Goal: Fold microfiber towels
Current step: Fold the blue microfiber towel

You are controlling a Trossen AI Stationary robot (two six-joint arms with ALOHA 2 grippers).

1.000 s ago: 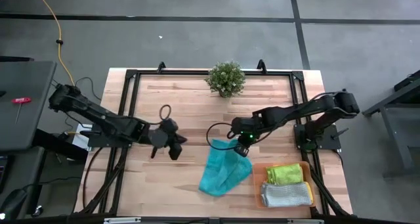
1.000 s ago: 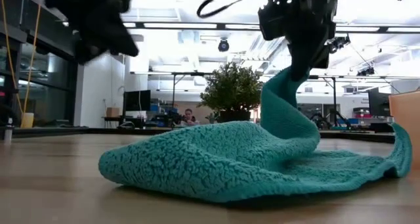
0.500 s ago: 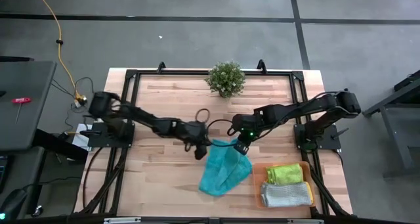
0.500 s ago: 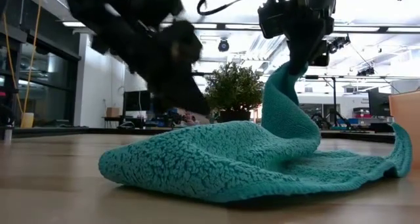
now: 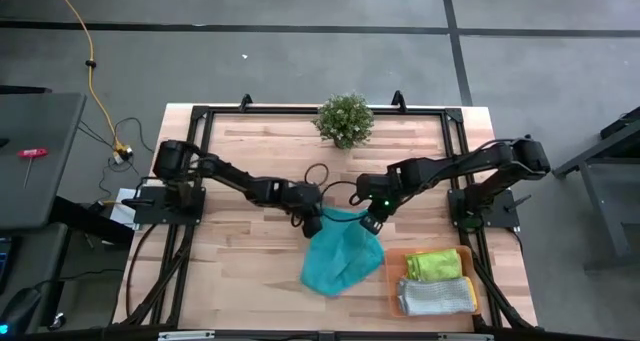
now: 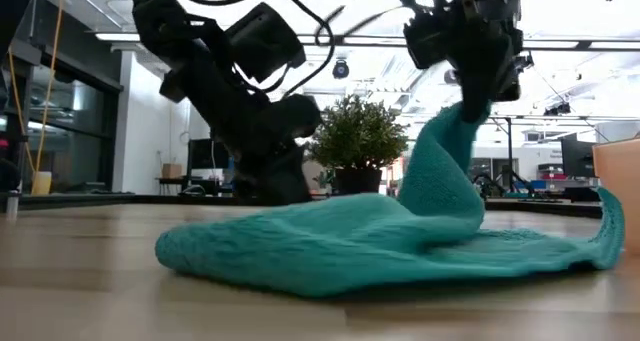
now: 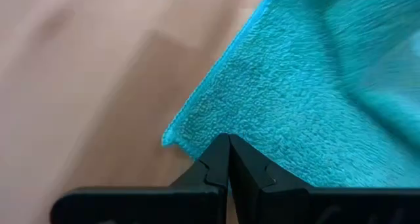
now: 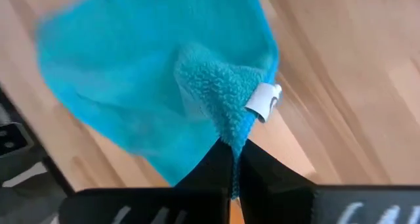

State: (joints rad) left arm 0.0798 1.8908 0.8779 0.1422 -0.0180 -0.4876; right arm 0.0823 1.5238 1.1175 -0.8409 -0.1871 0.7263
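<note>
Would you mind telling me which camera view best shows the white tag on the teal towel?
The right wrist view: the white tag sits on the pinched corner of the teal towel, just past the right gripper. The high, low and left wrist views show the towel, but no tag.

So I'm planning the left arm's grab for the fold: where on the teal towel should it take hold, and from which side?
Take the teal microfiber towel at its free corner, the far one on the left arm's side, coming down from above. That corner lies flat on the wooden table with its hem exposed, on the same edge as the corner the right gripper holds raised. The left gripper sits shut at that corner.
</note>
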